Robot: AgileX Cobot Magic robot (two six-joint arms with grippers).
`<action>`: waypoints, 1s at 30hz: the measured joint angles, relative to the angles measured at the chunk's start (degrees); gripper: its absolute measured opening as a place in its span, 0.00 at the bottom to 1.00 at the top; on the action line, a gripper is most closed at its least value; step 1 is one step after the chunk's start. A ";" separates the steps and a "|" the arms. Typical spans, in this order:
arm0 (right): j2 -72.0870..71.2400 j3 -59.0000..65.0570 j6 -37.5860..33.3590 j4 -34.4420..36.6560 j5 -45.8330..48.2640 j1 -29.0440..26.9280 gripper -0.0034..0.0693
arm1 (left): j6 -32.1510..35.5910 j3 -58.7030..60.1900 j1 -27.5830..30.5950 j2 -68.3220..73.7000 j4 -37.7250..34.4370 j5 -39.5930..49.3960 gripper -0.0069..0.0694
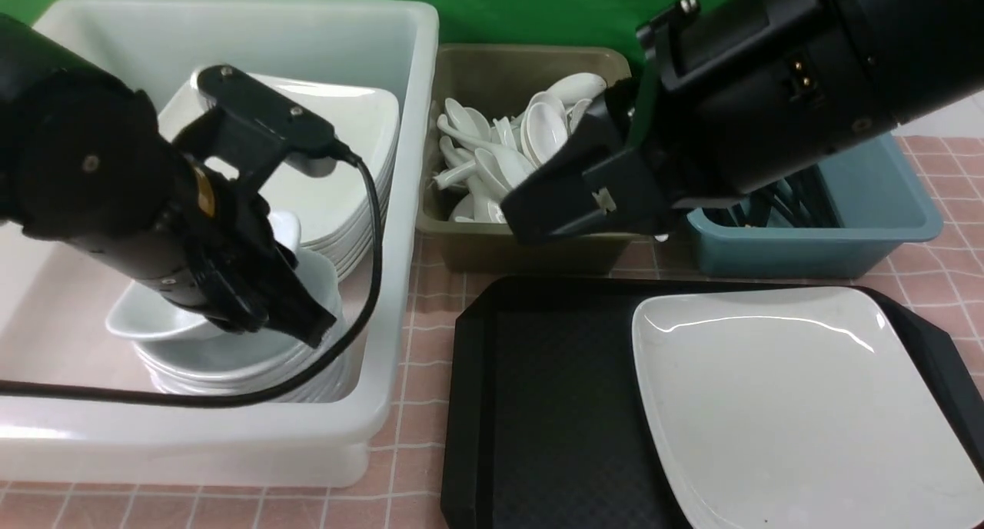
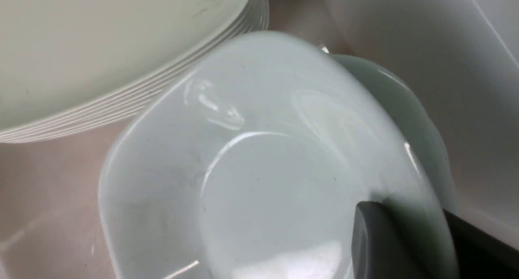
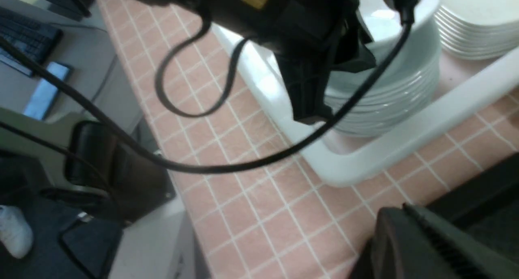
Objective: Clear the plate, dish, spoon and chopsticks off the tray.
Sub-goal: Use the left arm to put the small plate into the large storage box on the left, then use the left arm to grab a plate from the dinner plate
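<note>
The large white plate (image 1: 784,406) lies on the right half of the black tray (image 1: 553,406); nothing else rests on the tray. A small white dish (image 1: 150,321) (image 2: 251,169) sits on top of a stack of dishes inside the white bin. My left gripper (image 1: 307,325) (image 2: 405,210) has one finger inside the dish's rim and one outside; whether it still presses is unclear. My right gripper (image 1: 530,210) (image 3: 399,210) hovers shut and empty above the tray's far left corner. The spoon cannot be singled out among several white spoons. Thin dark chopsticks (image 1: 776,206) show in the blue bin, mostly behind my right arm.
The white bin (image 1: 400,283) on the left also holds a stack of large plates (image 1: 338,168). An olive bin (image 1: 507,252) of white spoons and a blue bin (image 1: 884,229) stand behind the tray. My left arm's cable (image 1: 377,229) loops over the dish stack.
</note>
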 joint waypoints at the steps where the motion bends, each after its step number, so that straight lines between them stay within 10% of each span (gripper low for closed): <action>1: 0.00 -0.10 1.21 -2.15 0.46 0.00 0.09 | 0.00 0.08 0.00 0.00 -0.50 -0.05 0.38; 11: -2.53 -0.65 3.78 -14.28 5.91 -6.46 0.10 | 1.54 -6.87 -1.41 -2.03 -10.76 -0.37 0.72; 20: -11.79 2.53 5.26 -22.17 11.41 -27.41 0.10 | 1.66 -18.80 -14.25 8.66 -24.81 -2.70 0.14; 30: -21.34 17.27 5.16 -21.34 10.00 -32.63 0.10 | 1.61 -30.28 -16.15 31.17 -29.68 -2.60 0.21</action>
